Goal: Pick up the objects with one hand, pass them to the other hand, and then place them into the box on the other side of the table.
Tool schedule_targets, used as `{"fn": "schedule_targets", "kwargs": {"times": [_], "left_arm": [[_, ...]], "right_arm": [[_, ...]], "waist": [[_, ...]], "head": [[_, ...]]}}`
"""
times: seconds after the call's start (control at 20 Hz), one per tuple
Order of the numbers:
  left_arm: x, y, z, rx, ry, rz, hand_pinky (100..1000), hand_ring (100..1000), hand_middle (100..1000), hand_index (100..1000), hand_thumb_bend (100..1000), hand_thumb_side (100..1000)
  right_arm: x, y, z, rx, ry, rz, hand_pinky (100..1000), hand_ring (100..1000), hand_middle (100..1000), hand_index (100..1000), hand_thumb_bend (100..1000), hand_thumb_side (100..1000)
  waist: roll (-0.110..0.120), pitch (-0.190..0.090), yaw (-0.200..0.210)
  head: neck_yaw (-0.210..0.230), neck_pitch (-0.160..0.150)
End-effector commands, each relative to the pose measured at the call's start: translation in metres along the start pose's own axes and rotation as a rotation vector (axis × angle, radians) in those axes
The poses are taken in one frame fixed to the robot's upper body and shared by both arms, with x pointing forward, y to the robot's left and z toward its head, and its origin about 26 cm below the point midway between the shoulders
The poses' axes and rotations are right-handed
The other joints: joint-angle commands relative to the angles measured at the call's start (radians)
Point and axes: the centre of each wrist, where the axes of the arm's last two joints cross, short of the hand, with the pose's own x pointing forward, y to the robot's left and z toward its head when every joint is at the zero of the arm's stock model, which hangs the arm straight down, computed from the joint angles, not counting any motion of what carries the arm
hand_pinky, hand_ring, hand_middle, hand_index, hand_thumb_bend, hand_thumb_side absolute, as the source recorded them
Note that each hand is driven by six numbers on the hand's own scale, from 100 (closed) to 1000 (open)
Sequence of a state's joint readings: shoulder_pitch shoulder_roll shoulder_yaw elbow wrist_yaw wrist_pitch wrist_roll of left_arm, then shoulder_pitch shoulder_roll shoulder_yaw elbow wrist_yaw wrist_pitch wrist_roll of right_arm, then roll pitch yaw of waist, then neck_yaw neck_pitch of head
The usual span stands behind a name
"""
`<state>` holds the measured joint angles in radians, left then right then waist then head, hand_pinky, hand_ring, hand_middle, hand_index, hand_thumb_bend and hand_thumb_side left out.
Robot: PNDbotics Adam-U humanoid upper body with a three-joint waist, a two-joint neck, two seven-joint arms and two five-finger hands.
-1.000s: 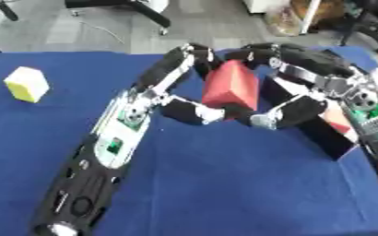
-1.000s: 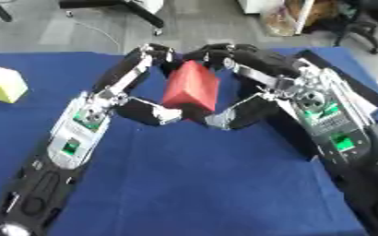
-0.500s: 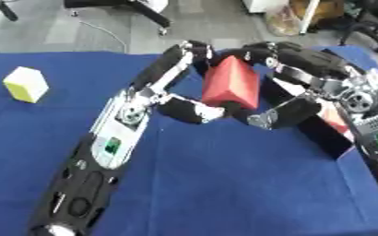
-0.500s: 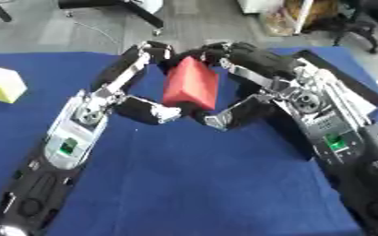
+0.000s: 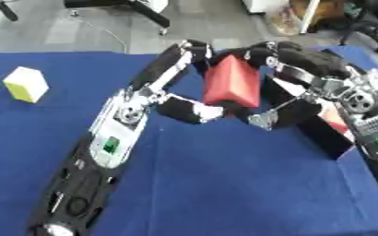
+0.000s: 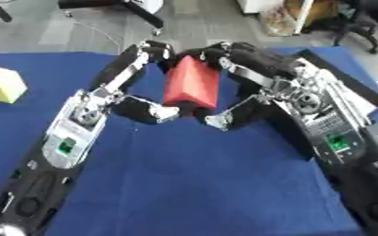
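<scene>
A red block (image 5: pixel 233 85) hangs above the blue table between my two hands. My left hand (image 5: pixel 134 113) reaches in from the lower left, with its fingers (image 5: pixel 184 51) curled over the block's top left and its thumb (image 5: pixel 198 112) under the bottom edge. My right hand (image 6: pixel 305 99) comes from the right, fingers (image 6: pixel 245 57) hooked over the block's top right and thumb (image 6: pixel 224 120) below it. Both hands grip the block at once. A yellow block (image 5: pixel 27 84) lies on the cloth at far left.
A black box (image 5: pixel 331 140) stands at the table's right edge, mostly hidden behind my right arm, with something red-pink (image 5: pixel 337 123) inside. The blue cloth (image 5: pixel 224 184) covers the table. Chair legs and floor show beyond the far edge.
</scene>
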<state>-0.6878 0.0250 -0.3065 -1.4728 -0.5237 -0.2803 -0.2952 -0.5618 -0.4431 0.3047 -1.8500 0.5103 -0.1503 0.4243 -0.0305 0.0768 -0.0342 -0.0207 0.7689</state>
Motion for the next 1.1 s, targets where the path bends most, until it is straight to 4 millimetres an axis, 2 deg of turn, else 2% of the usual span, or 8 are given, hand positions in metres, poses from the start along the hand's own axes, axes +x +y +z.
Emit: {"fn": "schedule_targets", "kwargs": {"times": [0.05,0.2,0.5,0.8,0.85,0.9,0.95,1.1], "left_arm": [[0.011,0.005,-0.008,-0.005,-0.071,-0.003,591,510,545,668,518,506],[0.010,0.006,-0.007,-0.020,-0.081,-0.012,608,539,587,709,642,574],[0.007,0.005,-0.005,-0.042,-0.087,-0.057,640,596,662,800,771,645],[0.001,0.003,-0.001,-0.037,-0.064,-0.071,659,637,707,825,803,663],[-0.001,0.002,-0.001,-0.034,-0.058,-0.073,660,640,710,826,801,666],[-0.002,0.002,0.001,-0.028,-0.049,-0.073,659,639,711,826,753,671],[-0.004,0.003,0.002,-0.020,-0.039,-0.073,658,639,710,826,787,669],[-0.008,0.004,0.005,0.007,-0.012,-0.072,656,639,711,826,778,671]], "right_arm": [[0.000,-0.014,0.002,-0.092,0.015,-0.014,499,489,385,385,100,100],[0.002,-0.015,0.003,-0.153,0.020,-0.052,491,477,351,304,100,100],[0.005,-0.017,0.005,-0.202,0.018,-0.091,500,488,380,247,100,100],[0.010,-0.025,0.009,-0.275,0.041,-0.151,488,483,373,228,100,100],[0.011,-0.026,0.010,-0.286,0.045,-0.164,486,483,372,226,100,100],[0.012,-0.028,0.011,-0.299,0.047,-0.179,484,481,372,223,100,100],[0.013,-0.029,0.012,-0.309,0.049,-0.192,484,481,371,222,100,100],[0.017,-0.033,0.016,-0.321,0.045,-0.232,479,479,370,219,100,100]], "waist": [[-0.011,-0.024,-0.001],[-0.010,-0.022,-0.001],[-0.009,-0.022,-0.001],[-0.008,-0.022,-0.003],[-0.008,-0.022,-0.003],[-0.008,-0.022,-0.004],[-0.008,-0.021,-0.004],[-0.007,-0.021,-0.007]], "head": [[0.001,0.001],[0.001,0.001],[0.000,0.001],[0.001,0.001],[0.002,0.001],[0.004,0.001],[0.004,0.001],[0.007,0.001]]}}
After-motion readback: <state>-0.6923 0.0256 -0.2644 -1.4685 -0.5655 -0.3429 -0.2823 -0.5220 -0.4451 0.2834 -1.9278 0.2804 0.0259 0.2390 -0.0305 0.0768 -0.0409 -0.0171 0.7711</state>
